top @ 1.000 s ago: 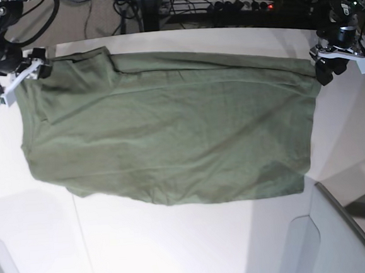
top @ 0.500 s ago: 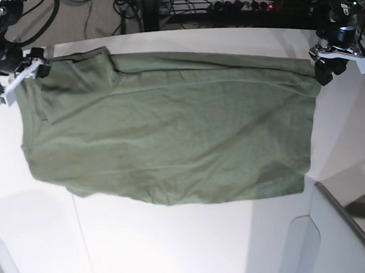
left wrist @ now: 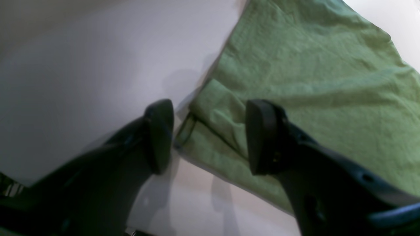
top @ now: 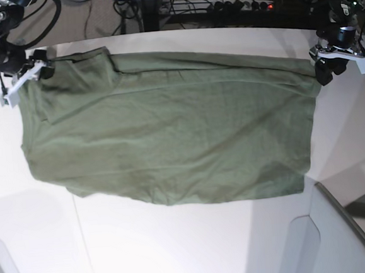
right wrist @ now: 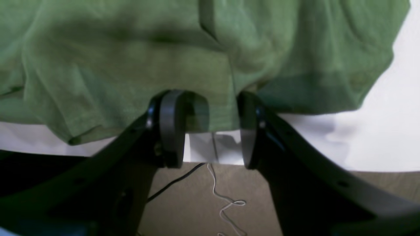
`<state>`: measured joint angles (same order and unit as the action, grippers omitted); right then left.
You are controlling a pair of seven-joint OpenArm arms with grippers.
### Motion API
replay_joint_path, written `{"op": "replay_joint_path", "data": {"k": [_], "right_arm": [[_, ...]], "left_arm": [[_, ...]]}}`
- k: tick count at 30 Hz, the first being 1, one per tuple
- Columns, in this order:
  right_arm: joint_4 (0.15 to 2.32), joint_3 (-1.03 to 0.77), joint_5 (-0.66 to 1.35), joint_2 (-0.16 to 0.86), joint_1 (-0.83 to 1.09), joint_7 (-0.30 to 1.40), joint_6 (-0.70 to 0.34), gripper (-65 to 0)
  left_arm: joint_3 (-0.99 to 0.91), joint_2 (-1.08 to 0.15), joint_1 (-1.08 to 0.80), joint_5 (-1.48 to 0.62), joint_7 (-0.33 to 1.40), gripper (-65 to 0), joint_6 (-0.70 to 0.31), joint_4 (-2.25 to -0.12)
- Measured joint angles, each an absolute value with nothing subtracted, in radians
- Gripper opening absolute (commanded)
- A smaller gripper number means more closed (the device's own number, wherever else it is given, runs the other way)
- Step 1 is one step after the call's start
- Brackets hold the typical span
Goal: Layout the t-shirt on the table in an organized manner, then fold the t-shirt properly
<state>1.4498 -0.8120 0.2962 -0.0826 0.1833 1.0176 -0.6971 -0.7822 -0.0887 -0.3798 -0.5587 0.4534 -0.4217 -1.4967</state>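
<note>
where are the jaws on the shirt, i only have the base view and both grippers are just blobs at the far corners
Observer: In the left wrist view the left gripper stands open over the t-shirt, with a folded hem corner lying between its fingers.
Operator: is it pinching that corner
Observer: No. There is a clear gap beside each pad, and the cloth lies flat on the table.
Operator: and the right one
Observer: The right gripper straddles the shirt's edge at the table's far rim; floor and a loose white cord show between its fingers.
Operator: gripped or not
Observer: Its jaws stand apart; cloth drapes against the pads, but I cannot tell whether it is held.
</note>
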Motion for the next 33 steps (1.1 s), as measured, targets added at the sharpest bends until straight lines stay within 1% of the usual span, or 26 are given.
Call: {"op": "replay_joint_path", "data": {"k": [6, 8, 11, 12, 17, 22, 23, 24, 27, 28, 29, 31, 32, 33], "right_arm": [[1.45, -0.812, 0.297, -0.083, 0.183, 1.017, -0.697, -41.1], [1.45, -0.812, 0.296, -0.083, 0.183, 1.018, -0.697, -46.2], [1.45, -0.811, 0.29, -0.083, 0.184, 1.019, -0.696, -58.4], [1.45, -0.809, 0.289, -0.084, 0.184, 1.023, -0.696, -59.4], [1.451, -0.81, 0.289, -0.084, 0.179, 1.052, -0.696, -59.4], [1.498, -0.81, 0.289, -0.088, 0.178, 1.059, -0.696, -59.1], [1.499, -0.81, 0.289, -0.088, 0.178, 1.058, -0.697, -57.8], [1.499, -0.81, 0.289, -0.089, 0.178, 1.059, -0.696, -54.9], [1.499, -0.811, 0.288, -0.089, 0.183, 1.06, -0.696, -42.6], [1.499, -0.811, 0.289, -0.089, 0.183, 1.059, -0.697, -39.6], [1.499, -0.811, 0.288, -0.089, 0.183, 1.06, -0.697, -38.6], [1.499, -0.811, 0.289, -0.089, 0.183, 1.06, -0.696, -40.5], [1.499, -0.811, 0.288, -0.089, 0.184, 1.06, -0.697, -43.2], [1.499, -0.811, 0.288, -0.089, 0.184, 1.06, -0.696, -47.4]], "left_arm": [[-0.783, -0.089, -0.38, -0.559, 0.453, -32.3, -0.422, -1.497], [-0.783, -0.089, -0.38, -0.559, 0.453, -32.3, -0.422, -1.497], [-0.783, -0.089, -0.38, -0.559, 0.453, -32.3, -0.422, -1.497], [-0.783, -0.089, -0.38, -0.559, 0.453, -32.3, -0.422, -1.497], [-0.783, -0.089, -0.38, -0.559, 0.453, -32.3, -0.422, -1.497], [-0.783, -0.089, -0.379, -0.559, 0.453, -32.3, -0.422, -1.497], [-0.783, -0.089, -0.377, -0.559, 0.453, -32.3, -0.422, -1.497], [-0.783, -0.089, -0.377, -0.559, 0.453, -32.3, -0.422, -1.497], [-0.783, -0.089, -0.377, -0.559, 0.453, -32.3, -0.422, -1.497], [-0.783, -0.089, -0.377, -0.559, 0.453, -32.3, -0.422, -1.497], [-0.783, -0.089, -0.377, -0.559, 0.453, -32.3, -0.422, -1.497], [-0.783, -0.089, -0.377, -0.559, 0.453, -32.3, -0.422, -1.497], [-0.783, -0.089, -0.377, -0.559, 0.453, -32.3, -0.422, -1.497], [-0.783, -0.089, -0.377, -0.559, 0.453, -32.3, -0.422, -1.497]]}}
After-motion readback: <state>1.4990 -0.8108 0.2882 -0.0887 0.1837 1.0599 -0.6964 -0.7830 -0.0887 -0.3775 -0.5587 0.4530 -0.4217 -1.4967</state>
